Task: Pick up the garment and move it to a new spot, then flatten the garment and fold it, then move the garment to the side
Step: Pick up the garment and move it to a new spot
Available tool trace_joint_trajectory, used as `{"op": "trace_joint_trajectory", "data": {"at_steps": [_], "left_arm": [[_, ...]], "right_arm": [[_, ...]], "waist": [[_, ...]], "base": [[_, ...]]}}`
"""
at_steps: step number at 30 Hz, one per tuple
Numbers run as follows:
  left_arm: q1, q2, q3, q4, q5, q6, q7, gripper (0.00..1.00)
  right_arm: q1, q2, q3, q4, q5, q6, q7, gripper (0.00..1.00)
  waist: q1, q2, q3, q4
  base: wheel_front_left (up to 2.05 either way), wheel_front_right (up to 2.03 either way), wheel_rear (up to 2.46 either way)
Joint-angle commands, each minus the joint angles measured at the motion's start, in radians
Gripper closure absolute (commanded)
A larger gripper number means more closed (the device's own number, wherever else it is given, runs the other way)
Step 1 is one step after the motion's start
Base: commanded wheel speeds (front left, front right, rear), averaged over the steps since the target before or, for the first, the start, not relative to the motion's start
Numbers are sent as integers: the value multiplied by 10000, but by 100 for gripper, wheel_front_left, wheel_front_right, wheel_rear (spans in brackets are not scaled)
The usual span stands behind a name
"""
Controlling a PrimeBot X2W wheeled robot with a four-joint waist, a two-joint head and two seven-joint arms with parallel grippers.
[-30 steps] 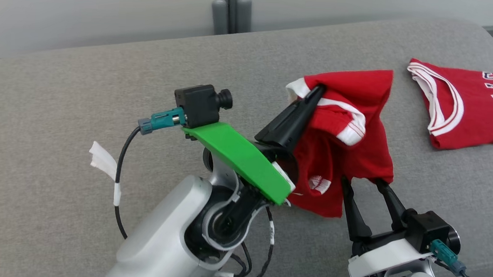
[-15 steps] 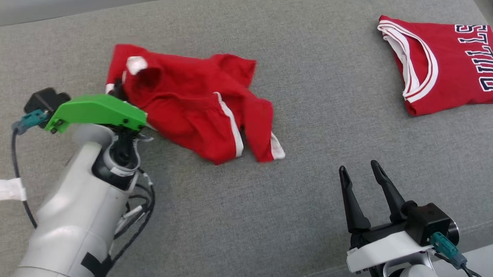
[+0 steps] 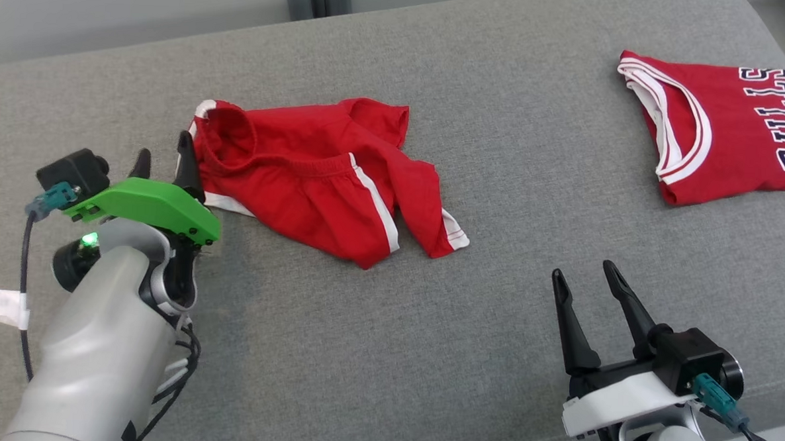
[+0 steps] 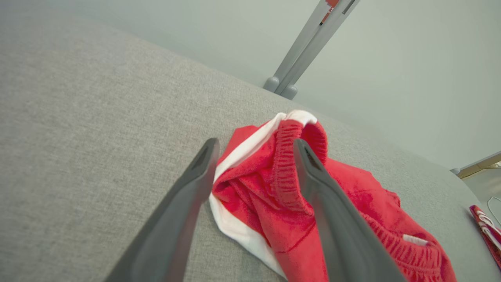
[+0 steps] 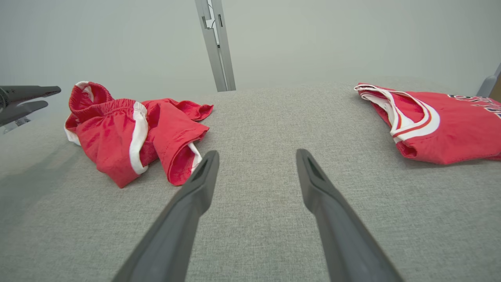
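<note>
Head view: the red shorts (image 3: 321, 184) are lying rumpled on the left half of the grey padded surface (image 3: 426, 354), about midway between its far and near edges. Their long axis runs on a diagonal. The waistband end points toward the far left corner, and the white-trimmed leg hems point toward the near right. The left tool (image 3: 164, 163) sits right at the waistband end with its fingers spread wide and nothing pinched. The right tool (image 3: 592, 274) is by the near edge on the right, well apart from the shorts, also wide open and empty. A folded red Bulls jersey (image 3: 734, 136) lies up by the far right corner.

Left wrist view: the bunched waistband and a strip of white trim sit between the two parted fingers (image 4: 188, 196). One finger crosses over the cloth, but I can't tell if it's actually touching.

Right wrist view: open fingers (image 5: 188, 203) over bare grey. The shorts are off to the left with their leg hems nearest the camera, and the jersey is to the right.
</note>
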Motion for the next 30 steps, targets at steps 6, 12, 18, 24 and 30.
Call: {"op": "trace_joint_trajectory", "data": {"at_steps": [6,12,18,24,30], "left_arm": [[2469,441,1299,-3136,3845,58,-62,0],[5599,373,2391,-5908,6326,-122,-65,0],[7999,265,3190,-7297,7688,-628,-66,0],[9435,-324,4217,-7805,7951,-1651,-65,0],[9703,-797,4775,-7886,8241,-2172,-65,0]], "right_arm": [[678,-21,-572,-162,-320,-16,-27,0],[1417,-19,-1213,-285,-545,-16,-25,0],[1877,-21,-1709,-493,-599,-16,-25,0],[2150,-19,-1882,-593,-485,-16,-27,0],[2257,-19,-1807,-552,-404,-16,-25,0]], "waist": [[-1,0,-1266,855],[-1,0,-2176,1487],[-1,0,-2577,2103],[-1,0,-2812,2511],[-1,0,-2870,2641]], "base": [[0,0,0],[0,0,0],[0,0,0],[0,0,0],[0,0,0]]}}
